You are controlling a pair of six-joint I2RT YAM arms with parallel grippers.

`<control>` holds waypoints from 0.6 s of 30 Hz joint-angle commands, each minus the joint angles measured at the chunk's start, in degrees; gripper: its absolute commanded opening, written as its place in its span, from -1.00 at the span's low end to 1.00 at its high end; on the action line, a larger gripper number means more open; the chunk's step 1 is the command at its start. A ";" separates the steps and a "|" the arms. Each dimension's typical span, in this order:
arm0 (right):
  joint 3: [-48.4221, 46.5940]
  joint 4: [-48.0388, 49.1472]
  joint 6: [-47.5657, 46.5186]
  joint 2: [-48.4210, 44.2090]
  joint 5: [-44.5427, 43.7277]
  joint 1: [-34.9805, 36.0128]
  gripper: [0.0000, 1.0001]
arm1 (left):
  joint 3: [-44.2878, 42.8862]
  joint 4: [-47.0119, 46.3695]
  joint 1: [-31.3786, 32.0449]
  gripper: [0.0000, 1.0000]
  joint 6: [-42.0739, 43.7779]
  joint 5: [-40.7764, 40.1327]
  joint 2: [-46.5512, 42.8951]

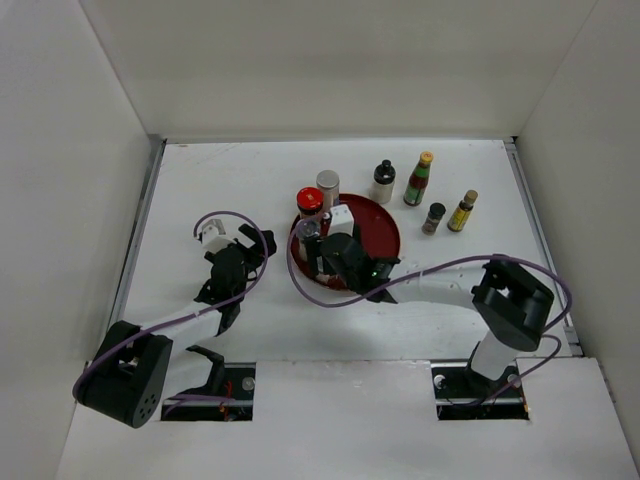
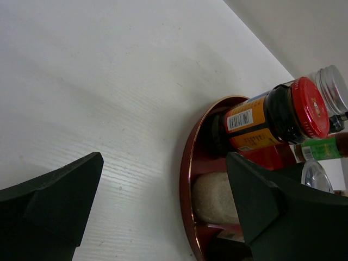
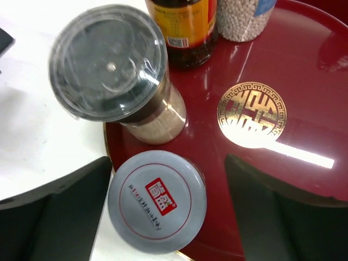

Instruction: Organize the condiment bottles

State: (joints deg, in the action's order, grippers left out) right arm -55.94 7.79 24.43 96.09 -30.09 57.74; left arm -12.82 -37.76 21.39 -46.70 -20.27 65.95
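The right tool [image 3: 168, 160] hangs over the 8 o'clock rim of the dark-red tray [image 3: 304, 81]. Its fingers are spread wide, straddling a grey-lidded jar [image 3: 156, 201] without visibly pinching it. I can't tell whether that jar stands fully inside the rim.

At the jar's 11 o'clock a clear-capped shaker [image 3: 114, 70] stands close by. Beyond it, the red-capped sauce jar [image 1: 310, 200] and a jar of white peppercorns [image 3: 244, 16] crowd the tray's far-left arc, seemingly to save space.

The gold emblem [image 3: 251, 114] and the tray's right half lie bare, so there's room there.

The left tool [image 1: 240, 250] waits off the tray's 9 o'clock over the tabletop [image 1: 200, 180], wide open and empty.

From 1 to 3 o'clock of the tray, on the tabletop, stand four more:
- a black-capped bottle [image 1: 384, 180]
- a yellow-capped bottle [image 1: 420, 178]
- a small black-capped shaker [image 1: 434, 217]
- a gold-capped bottle [image 1: 462, 210]

They stand apart, so each looks easy to reach.
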 commanded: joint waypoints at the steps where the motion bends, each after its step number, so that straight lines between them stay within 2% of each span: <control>1: -1.37 3.81 -1.39 -5.81 -0.59 0.05 0.90 | -0.10 -2.76 -0.08 1.00 -0.32 0.06 -1.53; 5: 1.53 4.07 -2.80 -13.46 0.02 -4.76 1.00 | -0.19 -2.76 -0.51 1.00 -0.41 0.50 -1.00; 8: 1.63 4.69 -4.82 -14.36 -0.41 -11.70 1.00 | -0.10 -2.76 -0.08 1.00 -0.41 0.15 -1.27; 13: -6.09 5.48 -7.28 -4.80 0.38 -23.40 1.00 | -0.19 -2.76 -0.08 1.00 -0.41 0.41 -0.91; 18: -14.79 6.62 -9.39 4.61 2.12 -29.38 1.00 | -0.28 -2.76 -0.07 1.00 -0.41 0.49 -0.48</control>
State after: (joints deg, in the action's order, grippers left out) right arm -65.54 11.60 17.54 97.84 -29.52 29.89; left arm -12.82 -37.76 21.43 -46.72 -20.27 65.95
